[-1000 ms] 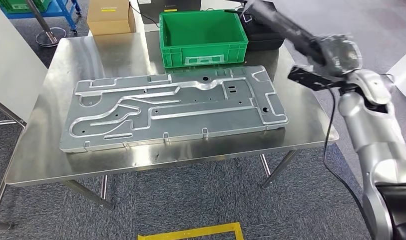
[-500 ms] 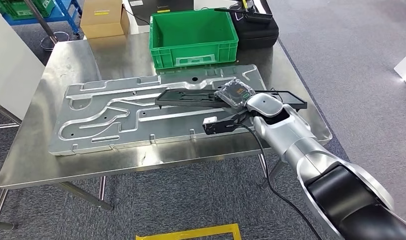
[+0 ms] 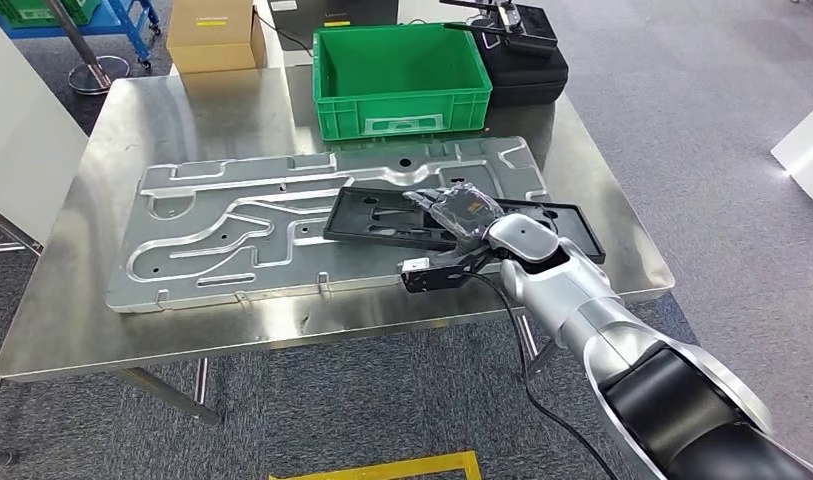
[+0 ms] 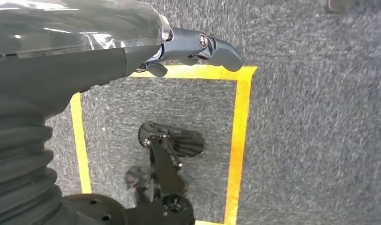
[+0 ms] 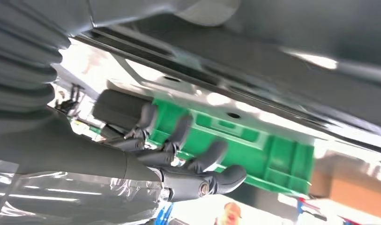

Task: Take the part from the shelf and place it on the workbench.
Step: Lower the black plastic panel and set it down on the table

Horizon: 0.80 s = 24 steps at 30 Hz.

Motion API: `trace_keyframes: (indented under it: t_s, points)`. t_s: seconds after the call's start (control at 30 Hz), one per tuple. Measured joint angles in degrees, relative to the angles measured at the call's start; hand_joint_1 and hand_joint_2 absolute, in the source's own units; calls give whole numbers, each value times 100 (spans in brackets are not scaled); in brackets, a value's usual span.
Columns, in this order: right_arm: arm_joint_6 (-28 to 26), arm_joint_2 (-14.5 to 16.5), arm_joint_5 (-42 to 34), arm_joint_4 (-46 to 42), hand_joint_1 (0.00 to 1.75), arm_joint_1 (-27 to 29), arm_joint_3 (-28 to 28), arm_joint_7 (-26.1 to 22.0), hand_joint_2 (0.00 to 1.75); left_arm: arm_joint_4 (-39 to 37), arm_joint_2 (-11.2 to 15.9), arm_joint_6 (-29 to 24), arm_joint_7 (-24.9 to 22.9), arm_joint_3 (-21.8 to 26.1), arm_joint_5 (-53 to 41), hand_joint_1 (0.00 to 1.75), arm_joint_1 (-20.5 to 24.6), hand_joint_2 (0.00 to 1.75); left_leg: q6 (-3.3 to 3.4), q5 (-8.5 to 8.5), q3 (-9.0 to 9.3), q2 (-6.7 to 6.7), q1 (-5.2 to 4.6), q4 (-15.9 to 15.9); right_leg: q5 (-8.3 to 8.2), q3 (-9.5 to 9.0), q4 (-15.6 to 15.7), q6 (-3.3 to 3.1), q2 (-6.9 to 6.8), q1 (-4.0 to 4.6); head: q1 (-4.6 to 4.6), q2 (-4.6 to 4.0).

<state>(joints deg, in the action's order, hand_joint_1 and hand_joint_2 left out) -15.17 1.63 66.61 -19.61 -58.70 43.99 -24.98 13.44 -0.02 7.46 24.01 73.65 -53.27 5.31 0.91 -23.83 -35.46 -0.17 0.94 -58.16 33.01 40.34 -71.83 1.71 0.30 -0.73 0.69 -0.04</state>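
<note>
Flat black part (image 3: 382, 215), long, ribbed, rectangular.

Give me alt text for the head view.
The robot's right hand holds a flat black part low over a large stamped metal panel on a steel workbench. A green crate stands behind the panel.

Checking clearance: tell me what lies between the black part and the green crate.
In the head view, only the far edge of the metal panel lies between the black part and the green crate.
</note>
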Motion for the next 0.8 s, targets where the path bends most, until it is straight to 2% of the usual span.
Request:
trace_keyframes:
  t_s: [0.03,0.07,0.1,0.17,0.2,0.23,0.27,0.37,0.43,0.5,0.53,0.57,0.6,0.67,0.7,0.73,0.8]
  points:
    - [-55,12,-35,-1,0,21,-15,-51,0,0,0,5,-1,1,7,0,0,0,4,-4,3,-1,-1,-3,64,147,-272,10,-1,-4,1,0]
    - [-108,25,-68,-4,0,39,-32,-96,0,0,0,11,-2,1,9,0,0,0,6,-9,9,-3,-1,-5,17,202,-345,12,-2,-7,0,0]
    - [-169,40,-111,-12,0,48,-56,-147,0,0,0,16,-5,1,7,0,0,0,2,-16,19,-8,-1,-9,-143,132,-166,3,-3,-8,0,-1]
    - [-318,67,-263,-67,0,52,-132,-307,0,-1,-2,28,-13,1,-1,0,-1,0,-22,-36,43,-17,-3,-16,-560,-220,611,-49,-7,4,-2,-1]
    - [-405,81,-393,-122,0,56,-196,-434,0,-3,-5,34,-16,1,-5,0,-1,0,-44,-47,46,-19,-13,-26,-700,-383,969,-84,-10,21,1,-1]
    - [-480,94,-543,-197,0,72,-272,-568,0,-4,-9,39,-17,1,-9,0,-1,0,-68,-55,45,-19,-21,-31,-765,-481,1192,-112,-11,38,3,0]
    - [-540,104,-730,-301,0,107,-359,-718,0,-6,-12,45,-17,1,-11,0,-1,0,-94,-58,43,-18,-28,-30,-767,-516,1280,-134,-11,57,5,0]
    - [-613,70,-1717,-988,0,416,-688,-1197,0,-7,-19,63,-16,1,-19,0,-9,0,-186,-107,41,-13,-24,-58,-793,-554,1349,-213,-11,48,8,0]
    - [-533,-31,-2531,-1798,0,749,-950,-1392,0,-9,-22,73,-17,1,-28,0,-17,0,-238,-370,-110,-10,-14,-446,-814,-589,1399,-277,-24,15,12,0]
    - [-451,-215,-3183,-2706,0,1163,-1217,-1450,0,-11,-26,75,-17,1,-32,0,-22,0,-275,-755,-431,-9,-8,-1203,-805,-600,1402,-306,-41,17,16,0]
    - [-452,-349,-3477,-3178,0,1431,-1366,-1458,0,-11,-27,76,-17,1,-25,0,-33,0,-288,-863,-569,-7,-3,-1511,-796,-608,1401,-308,-53,19,16,0]
    - [-496,-499,-3769,-3660,0,1726,-1526,-1467,0,-11,-30,79,-17,1,-15,0,-48,0,-295,-871,-624,-6,2,-1642,-785,-618,1399,-302,-62,19,16,0]
    - [-599,-667,-4047,-4164,0,2054,-1710,-1469,0,-11,-32,89,-14,2,7,0,-67,0,-297,-761,-557,-5,11,-1528,-770,-636,1397,-287,-68,17,16,0]
    - [-964,-1001,-4458,-5142,0,2764,-2139,-1474,0,-11,-36,120,3,13,72,0,-105,0,-285,-402,-159,-12,33,-777,-725,-688,1386,-233,-78,10,15,0]
    - [-1213,-1163,-4570,-5588,0,3154,-2381,-1477,0,-12,-46,137,17,25,117,0,-121,0,-269,-288,49,-27,35,-398,-697,-707,1373,-198,-86,17,16,0]
    - [-1469,-1313,-4630,-5982,0,3570,-2635,-1481,0,-13,-57,151,35,44,164,0,-135,0,-238,-243,185,-42,33,-157,-677,-721,1366,-164,-94,26,15,0]
    - [-1885,-1569,-4730,-6676,0,4462,-3203,-1490,0,-15,-87,188,97,102,268,0,-178,0,-153,-279,270,-63,7,-38,-657,-740,1371,-99,-102,41,12,0]
